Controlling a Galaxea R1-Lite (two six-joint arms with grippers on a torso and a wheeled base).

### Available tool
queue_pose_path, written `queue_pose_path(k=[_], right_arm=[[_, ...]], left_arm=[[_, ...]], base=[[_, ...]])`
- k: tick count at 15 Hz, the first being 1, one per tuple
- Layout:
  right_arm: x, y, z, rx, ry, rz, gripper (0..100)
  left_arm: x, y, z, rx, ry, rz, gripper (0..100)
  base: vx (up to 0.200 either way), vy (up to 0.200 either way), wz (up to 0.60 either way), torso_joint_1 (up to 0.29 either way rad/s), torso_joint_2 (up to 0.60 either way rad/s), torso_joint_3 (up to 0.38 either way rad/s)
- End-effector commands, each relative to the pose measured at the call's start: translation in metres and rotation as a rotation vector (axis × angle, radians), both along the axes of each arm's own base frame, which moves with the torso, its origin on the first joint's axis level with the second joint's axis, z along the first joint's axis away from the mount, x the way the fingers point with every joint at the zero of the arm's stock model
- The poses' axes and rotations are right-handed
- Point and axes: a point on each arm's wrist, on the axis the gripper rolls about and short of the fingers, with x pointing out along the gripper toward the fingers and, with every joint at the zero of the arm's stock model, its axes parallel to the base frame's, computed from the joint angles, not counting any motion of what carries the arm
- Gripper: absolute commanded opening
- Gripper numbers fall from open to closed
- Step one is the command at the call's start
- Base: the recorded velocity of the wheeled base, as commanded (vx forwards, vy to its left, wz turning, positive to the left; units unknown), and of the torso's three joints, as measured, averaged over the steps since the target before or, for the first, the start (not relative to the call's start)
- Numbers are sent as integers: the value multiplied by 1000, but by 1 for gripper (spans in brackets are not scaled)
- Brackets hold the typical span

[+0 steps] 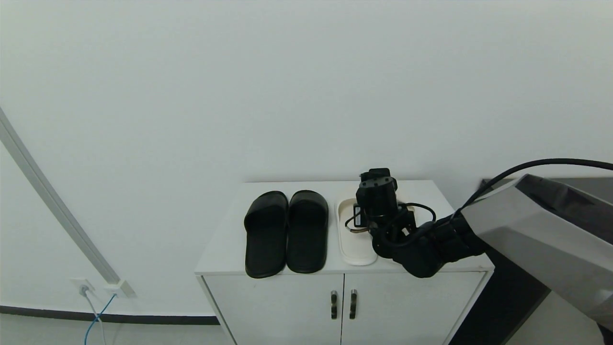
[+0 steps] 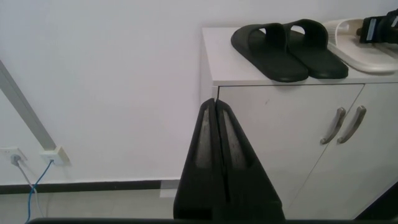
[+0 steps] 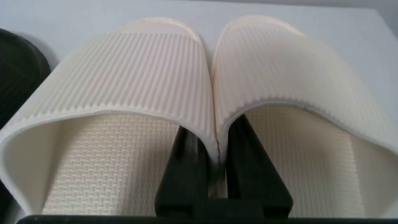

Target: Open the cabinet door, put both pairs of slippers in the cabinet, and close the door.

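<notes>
Two doors of the white cabinet stand shut in the lower middle of the head view, their metal handles close together at the seam. On the cabinet top lie the black slippers to the left and, just beside them to the right, the cream slippers. The right gripper has one finger under each cream strap, nipping the two inner strap edges between them. The left gripper hangs off the cabinet's left front corner, fingers pressed together and empty.
</notes>
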Motion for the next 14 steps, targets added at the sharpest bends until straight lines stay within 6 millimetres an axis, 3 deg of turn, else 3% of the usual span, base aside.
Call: queue_pose_path(k=[1,2,5,7,14], right_arm=[[-14,-9,27,13,-34,4,0],[-20,-12,32,14,-40,16,0],[-66,-27,53,17,-59,180,0],[-102,-42,64,27,-63,364,0],[-179,-85,81,132,-20,923,0]], left_arm=[[0,0,0,-1,1,1,0],[0,0,0,-1,0,1,0],[0,0,0,-1,0,2,0],[0,0,0,-1,0,2,0],[0,0,0,-1,0,2,0]], base=[[0,0,0,0,0,0],[0,0,0,0,0,0],[0,0,0,0,0,0],[0,0,0,0,0,0],[0,0,0,0,0,0]])
